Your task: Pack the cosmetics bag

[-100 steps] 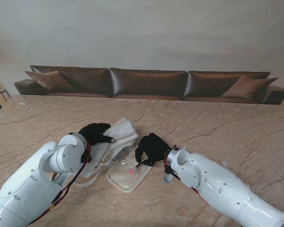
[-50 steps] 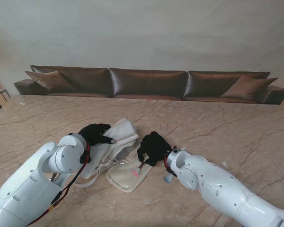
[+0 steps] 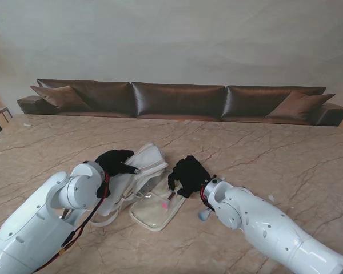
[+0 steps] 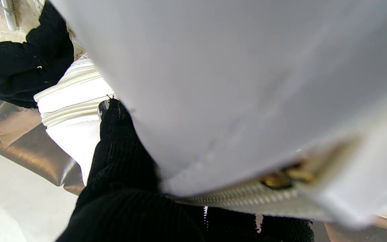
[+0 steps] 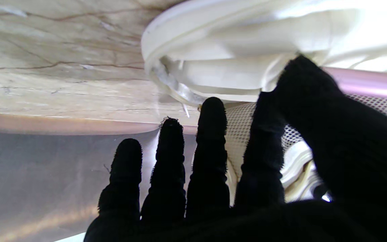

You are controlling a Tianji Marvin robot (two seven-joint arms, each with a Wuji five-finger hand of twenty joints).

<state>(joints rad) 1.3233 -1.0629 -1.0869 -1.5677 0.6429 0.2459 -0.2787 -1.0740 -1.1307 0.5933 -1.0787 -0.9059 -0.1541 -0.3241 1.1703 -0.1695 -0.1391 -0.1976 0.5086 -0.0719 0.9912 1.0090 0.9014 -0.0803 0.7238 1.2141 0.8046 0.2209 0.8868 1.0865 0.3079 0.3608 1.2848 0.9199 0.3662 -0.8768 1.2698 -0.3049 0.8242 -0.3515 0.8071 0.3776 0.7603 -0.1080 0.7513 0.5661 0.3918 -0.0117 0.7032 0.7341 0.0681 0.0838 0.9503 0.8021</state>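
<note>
Left robot hand (image 3: pixel 113 161) grips the white bag (image 3: pixel 138 171) on the desk (image 3: pixel 263 154); right robot hand (image 3: pixel 188 176) holds a makeup brush over its clear flap (image 3: pixel 154 210).

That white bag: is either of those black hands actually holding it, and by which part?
The left hand grips the white cosmetics bag at its raised lid, near the zipper edge. The right hand holds a makeup brush between thumb and index finger over the open flap.

Two glossy white arms of rounded, jointed shells. The left arm (image 3: pixel 46 217) carries a red and a black cable along its outer side, with a small yellow tag near the elbow. The right arm (image 3: pixel 263 225) shows a red ring at the wrist. Left hand (image 3: pixel 112 161) and right hand (image 3: pixel 188 174) wear black knitted, ribbed gloves.
</note>
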